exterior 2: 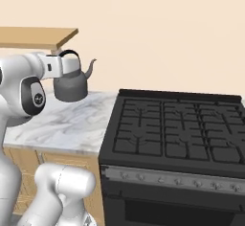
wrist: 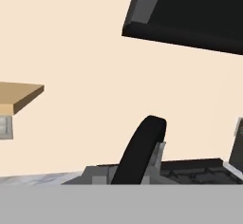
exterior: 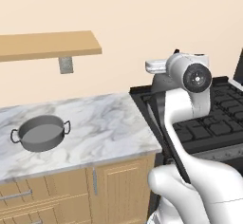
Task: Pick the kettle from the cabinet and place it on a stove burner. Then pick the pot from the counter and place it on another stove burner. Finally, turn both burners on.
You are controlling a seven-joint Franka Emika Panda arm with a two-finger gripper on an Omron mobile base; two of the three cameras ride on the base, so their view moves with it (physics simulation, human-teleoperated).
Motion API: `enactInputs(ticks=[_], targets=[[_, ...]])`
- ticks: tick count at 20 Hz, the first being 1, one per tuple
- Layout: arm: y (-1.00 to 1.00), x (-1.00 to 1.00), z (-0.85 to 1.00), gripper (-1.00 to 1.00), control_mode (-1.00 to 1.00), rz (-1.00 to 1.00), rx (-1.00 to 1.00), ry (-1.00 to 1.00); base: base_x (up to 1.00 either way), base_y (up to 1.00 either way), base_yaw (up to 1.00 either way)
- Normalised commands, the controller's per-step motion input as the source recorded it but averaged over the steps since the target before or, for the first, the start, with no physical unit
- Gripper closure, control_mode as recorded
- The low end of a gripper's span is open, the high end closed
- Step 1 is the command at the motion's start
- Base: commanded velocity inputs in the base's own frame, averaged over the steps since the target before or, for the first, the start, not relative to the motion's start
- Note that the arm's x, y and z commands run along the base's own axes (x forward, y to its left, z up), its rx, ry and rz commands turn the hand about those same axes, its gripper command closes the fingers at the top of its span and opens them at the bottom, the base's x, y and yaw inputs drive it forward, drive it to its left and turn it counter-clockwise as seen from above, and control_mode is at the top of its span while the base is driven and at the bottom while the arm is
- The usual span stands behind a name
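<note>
The dark grey kettle hangs in the air over the right end of the white marble counter, just left of the stove. My gripper is shut on its black arched handle, which rises between the fingers in the hand view. From the left base view the kettle is mostly hidden behind my arm. The wide shallow pot sits empty on the counter at the left. The black stove burners with their grates lie to the right, with nothing on them.
The tan wooden cabinet shelf with its grey bracket juts from the wall above the counter. A row of knobs runs along the stove front. A dark hood hangs above. Wooden drawers are below the counter.
</note>
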Motion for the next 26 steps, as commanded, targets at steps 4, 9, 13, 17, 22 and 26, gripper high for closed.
enactInputs(ticks=[4, 9, 13, 17, 22, 26], targets=[[0.00, 0.00, 0.00, 1.00, 1.00, 0.00, 0.00, 0.00, 0.57, -0.22, 0.04], [0.00, 0.00, 0.00, 1.00, 1.00, 0.00, 0.00, 0.00, 0.52, -0.46, 0.01], [0.00, 0.00, 0.00, 1.00, 1.00, 0.00, 0.00, 0.00, 0.28, -0.66, 0.00], [0.00, 0.00, 0.00, 1.00, 1.00, 0.00, 0.00, 0.00, 0.10, -0.67, 0.00], [0.00, 0.00, 0.00, 1.00, 1.00, 0.00, 0.00, 0.00, -0.70, -0.71, -0.05], [0.00, 0.00, 0.00, 1.00, 1.00, 0.00, 0.00, 0.00, -0.02, -0.48, -0.01]])
